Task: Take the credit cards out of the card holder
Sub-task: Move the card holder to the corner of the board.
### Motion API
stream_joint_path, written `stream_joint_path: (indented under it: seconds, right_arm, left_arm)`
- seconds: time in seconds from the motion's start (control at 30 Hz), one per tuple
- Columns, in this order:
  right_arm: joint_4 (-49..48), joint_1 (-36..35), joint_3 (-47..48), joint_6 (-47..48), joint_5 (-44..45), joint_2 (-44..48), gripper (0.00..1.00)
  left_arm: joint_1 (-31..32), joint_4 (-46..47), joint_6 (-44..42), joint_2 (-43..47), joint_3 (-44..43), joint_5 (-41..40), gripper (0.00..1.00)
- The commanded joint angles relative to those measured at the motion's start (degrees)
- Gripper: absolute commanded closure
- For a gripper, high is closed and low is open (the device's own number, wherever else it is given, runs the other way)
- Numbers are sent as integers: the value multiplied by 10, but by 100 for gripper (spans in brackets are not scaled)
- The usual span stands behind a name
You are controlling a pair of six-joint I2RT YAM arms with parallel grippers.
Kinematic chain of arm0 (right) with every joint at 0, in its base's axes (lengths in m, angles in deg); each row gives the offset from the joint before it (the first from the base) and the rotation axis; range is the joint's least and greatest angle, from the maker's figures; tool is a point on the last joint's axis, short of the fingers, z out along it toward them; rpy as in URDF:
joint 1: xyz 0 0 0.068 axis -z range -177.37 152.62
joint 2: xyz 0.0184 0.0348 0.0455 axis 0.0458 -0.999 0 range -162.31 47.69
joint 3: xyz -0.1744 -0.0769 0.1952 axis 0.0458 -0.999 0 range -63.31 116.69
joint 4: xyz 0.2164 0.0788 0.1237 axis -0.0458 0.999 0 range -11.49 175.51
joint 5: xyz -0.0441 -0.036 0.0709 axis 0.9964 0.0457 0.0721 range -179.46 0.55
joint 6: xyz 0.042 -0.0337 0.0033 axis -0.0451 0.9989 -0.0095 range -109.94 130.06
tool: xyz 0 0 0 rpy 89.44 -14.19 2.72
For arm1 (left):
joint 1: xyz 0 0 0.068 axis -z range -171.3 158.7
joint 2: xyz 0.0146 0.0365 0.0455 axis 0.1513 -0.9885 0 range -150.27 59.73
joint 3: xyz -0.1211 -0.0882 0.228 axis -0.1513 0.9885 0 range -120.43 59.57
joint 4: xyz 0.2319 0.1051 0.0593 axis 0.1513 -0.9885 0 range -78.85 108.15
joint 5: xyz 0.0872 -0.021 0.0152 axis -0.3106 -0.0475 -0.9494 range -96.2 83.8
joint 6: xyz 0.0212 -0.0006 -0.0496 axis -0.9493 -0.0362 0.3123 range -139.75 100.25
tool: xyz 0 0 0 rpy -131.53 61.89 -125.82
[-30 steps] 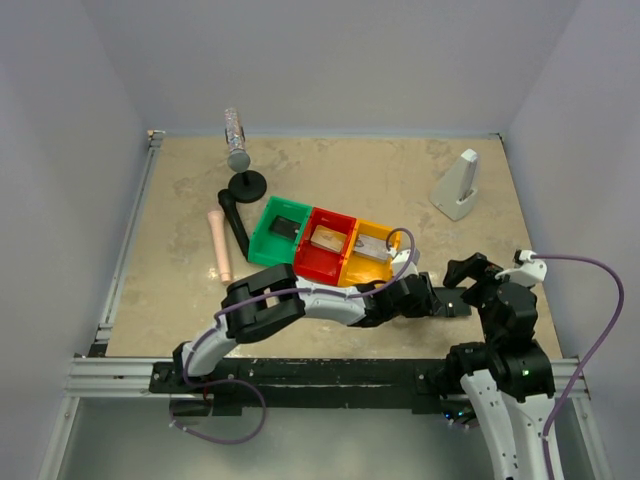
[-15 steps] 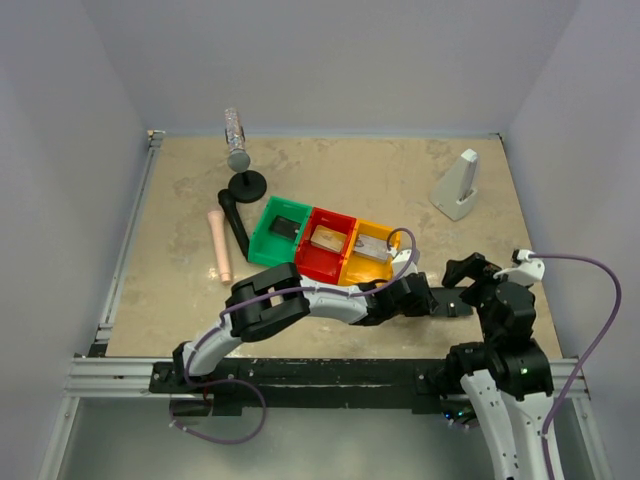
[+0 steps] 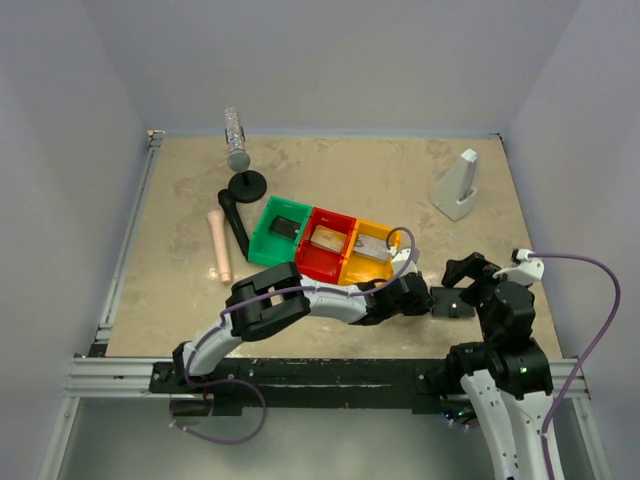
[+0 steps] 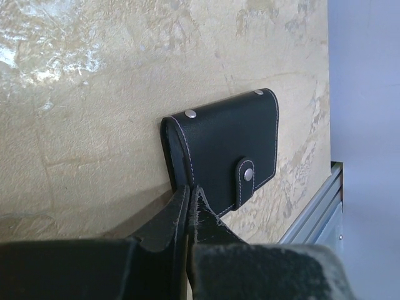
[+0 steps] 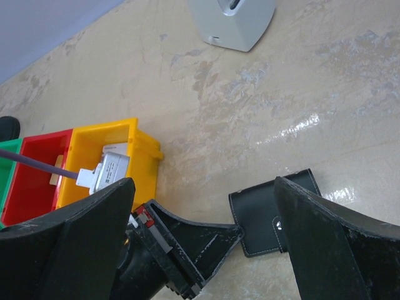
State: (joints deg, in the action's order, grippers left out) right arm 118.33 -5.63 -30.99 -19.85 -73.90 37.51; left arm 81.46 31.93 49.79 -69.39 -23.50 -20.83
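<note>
One beige table (image 3: 400, 180) carries everything. Two arms work over its near right part. The left arm (image 3: 300, 300) stretches rightward along the near edge, and its left gripper (image 4: 189, 194) has both fingers pressed together with no gap, tips touching the left edge of the card holder (image 4: 231, 144). The right gripper (image 5: 203, 182) hangs above the same spot with its fingers spread wide, gripping nothing. Three bins sit in a row at mid-table: green bin (image 3: 280, 232), red bin (image 3: 322, 250) and yellow bin (image 3: 368, 255), the yellow one nearest the arms' tips. Near and right of it, the black card holder lies flat on the table, folded closed. Its strap (image 4: 245, 181) wraps over one edge and is fastened by a metal snap.
</note>
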Motion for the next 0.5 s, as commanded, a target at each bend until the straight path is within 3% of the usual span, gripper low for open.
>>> stream_joint_path:
  seconds: [0.0,0.47]
  right_arm:
    - [-16,-3,-1,4,12,-10,1]
    - [-11,-3,5,-1,9,-27,1]
  left_arm:
    - [-3,29,1,10,20,2,100]
    - [-2,72,-23,154,190,1,100]
